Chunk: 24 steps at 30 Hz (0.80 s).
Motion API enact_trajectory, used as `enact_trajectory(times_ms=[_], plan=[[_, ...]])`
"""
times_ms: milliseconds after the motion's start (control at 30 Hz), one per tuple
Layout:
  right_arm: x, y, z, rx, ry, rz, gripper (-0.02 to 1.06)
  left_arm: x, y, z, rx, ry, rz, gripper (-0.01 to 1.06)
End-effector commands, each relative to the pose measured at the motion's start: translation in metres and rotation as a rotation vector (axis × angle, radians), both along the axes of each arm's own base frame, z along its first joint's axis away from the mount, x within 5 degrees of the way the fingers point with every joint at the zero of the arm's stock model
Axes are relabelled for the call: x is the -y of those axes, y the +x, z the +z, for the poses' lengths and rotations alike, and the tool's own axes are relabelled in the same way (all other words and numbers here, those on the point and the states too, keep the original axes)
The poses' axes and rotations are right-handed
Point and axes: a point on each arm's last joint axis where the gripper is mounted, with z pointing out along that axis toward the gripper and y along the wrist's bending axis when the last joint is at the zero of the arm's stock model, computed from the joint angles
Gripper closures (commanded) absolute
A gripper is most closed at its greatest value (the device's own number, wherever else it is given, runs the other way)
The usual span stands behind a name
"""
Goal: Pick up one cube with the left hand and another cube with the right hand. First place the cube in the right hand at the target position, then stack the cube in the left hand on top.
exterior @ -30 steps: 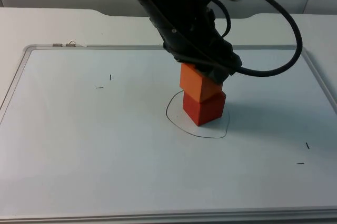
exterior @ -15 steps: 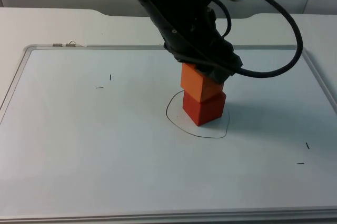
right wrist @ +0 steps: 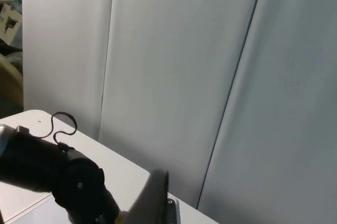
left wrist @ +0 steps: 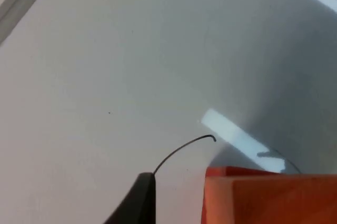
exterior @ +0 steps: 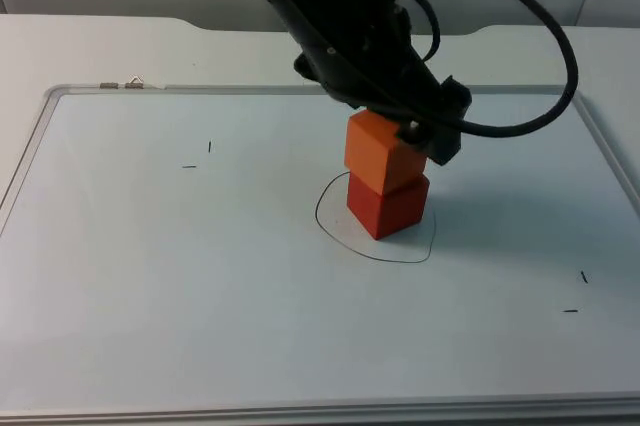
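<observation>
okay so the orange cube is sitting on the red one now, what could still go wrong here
1. The orange cube sits twisted and offset on the red cube, so the stack could topple if nudged.
2. The left gripper hangs close against the orange cube's top; pulling away sideways might drag it off.
3. The red cube lies near the edge of the drawn outline, so any push could shift it out.

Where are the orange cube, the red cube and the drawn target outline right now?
orange cube (exterior: 375, 153), top view, its front-left face.
red cube (exterior: 386, 208), top view, its front face.
drawn target outline (exterior: 322, 221), top view, its left curve on the table.
</observation>
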Motion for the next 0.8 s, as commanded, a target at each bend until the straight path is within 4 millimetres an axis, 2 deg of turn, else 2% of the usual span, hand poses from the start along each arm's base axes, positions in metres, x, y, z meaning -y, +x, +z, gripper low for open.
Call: enact_trajectory(times_ms=[0,33,133,167,200,233,267,300,400,433,500,567,600,667,767], plan=[[0.000,-0.001,0.001,0.015,-0.001,0.005,0.15,0.001,-0.006,0.050,0.058,-0.037,-0.037,0.00],[0.000,-0.001,0.001,0.015,-0.001,0.005,0.15,0.001,-0.006,0.050,0.058,-0.037,-0.037,0.00],[0.000,-0.001,0.001,0.015,-0.001,0.005,0.15,-0.005,-0.017,0.101,0.087,-0.056,-0.081,0.00],[0.000,-0.001,0.001,0.015,-0.001,0.005,0.15,-0.005,-0.017,0.101,0.087,-0.056,-0.081,0.00],[0.000,-0.001,0.001,0.015,-0.001,0.005,0.15,-0.011,-0.026,0.128,0.113,-0.060,-0.101,0.00],[0.000,-0.001,0.001,0.015,-0.001,0.005,0.15,-0.016,-0.033,0.145,0.130,-0.060,-0.114,0.00],[0.000,-0.001,0.001,0.015,-0.001,0.005,0.15,-0.021,-0.039,0.157,0.140,-0.054,-0.124,0.00],[0.000,-0.001,0.001,0.015,-0.001,0.005,0.15,-0.021,-0.039,0.157,0.140,-0.054,-0.124,0.00],[0.000,-0.001,0.001,0.015,-0.001,0.005,0.15,-0.043,-0.066,0.196,0.154,-0.024,-0.126,0.00],[0.000,-0.001,0.001,0.015,-0.001,0.005,0.15,-0.043,-0.066,0.196,0.154,-0.024,-0.126,0.00],[0.000,-0.001,0.001,0.015,-0.001,0.005,0.15,-0.055,-0.080,0.210,0.140,-0.001,-0.132,0.00],[0.000,-0.001,0.000,0.013,-0.002,0.005,0.15,-0.064,-0.094,0.214,0.101,0.027,-0.148,0.00],[0.000,-0.001,0.000,0.013,-0.002,0.005,0.15,-0.064,-0.094,0.214,0.101,0.027,-0.148,0.00],[0.000,-0.001,0.000,0.008,-0.003,0.005,0.15,-0.076,-0.111,0.211,0.080,0.045,-0.157,0.00],[0.000,-0.001,0.000,0.006,-0.004,0.005,0.15,-0.087,-0.123,0.208,0.093,0.042,-0.146,0.00]])
